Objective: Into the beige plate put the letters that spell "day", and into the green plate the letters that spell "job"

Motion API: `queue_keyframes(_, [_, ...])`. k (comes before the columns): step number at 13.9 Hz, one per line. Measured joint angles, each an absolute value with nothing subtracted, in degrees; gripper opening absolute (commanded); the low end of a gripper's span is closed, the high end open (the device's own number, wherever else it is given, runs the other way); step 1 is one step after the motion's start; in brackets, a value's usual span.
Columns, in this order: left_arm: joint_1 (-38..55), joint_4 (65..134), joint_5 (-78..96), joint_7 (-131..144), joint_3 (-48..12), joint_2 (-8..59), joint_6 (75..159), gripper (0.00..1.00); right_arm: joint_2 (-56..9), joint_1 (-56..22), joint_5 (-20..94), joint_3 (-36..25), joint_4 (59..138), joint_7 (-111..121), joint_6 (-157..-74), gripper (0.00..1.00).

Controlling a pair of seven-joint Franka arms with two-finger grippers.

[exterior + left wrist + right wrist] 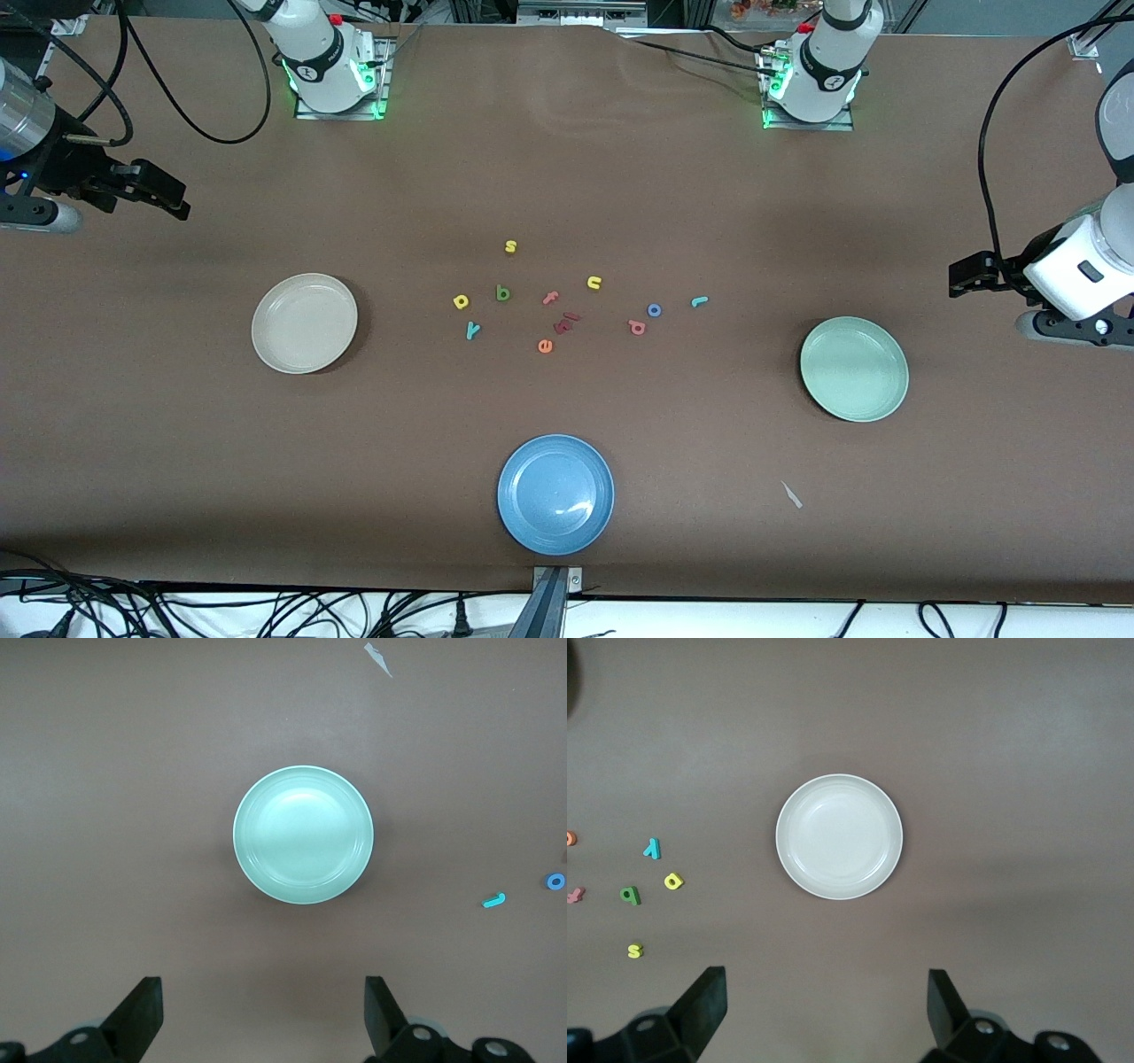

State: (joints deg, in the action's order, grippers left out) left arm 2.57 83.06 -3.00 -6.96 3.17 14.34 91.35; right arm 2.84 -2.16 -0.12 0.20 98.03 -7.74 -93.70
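The left gripper [261,1014] hangs with jaws spread wide and holding nothing, over bare table at the left arm's end; the green plate [304,835] lies empty in its wrist view. The right gripper [824,1010] is likewise spread and unladen at the right arm's end, with the beige plate [839,836] empty in its own view. Both arms wait.

Only the front view shows the whole scatter mid-table between the plates. The yellow looped letter [461,302], the teal "y" [473,330] and the dark green letter [503,293] sit at the beige plate's 3 o'clock. The pinkish-red letter [637,328], blue "o" [655,310] and teal "j" [700,302] sit at the green plate's 9 to 10 o'clock. The "j" lies with its long axis running 3 to 9 o'clock, hook probably toward the blue "o". The left wrist view catches only the "j" and "o" at its edge.
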Motion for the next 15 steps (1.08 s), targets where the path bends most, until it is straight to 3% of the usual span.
queue_keyframes(15, [2.6, 83.1, -3.0, -7.0, 3.2, 14.7, 91.3, 1.0, 2.7, -2.2, -0.2, 0.2, 98.0, -7.7, -92.7, 1.0])
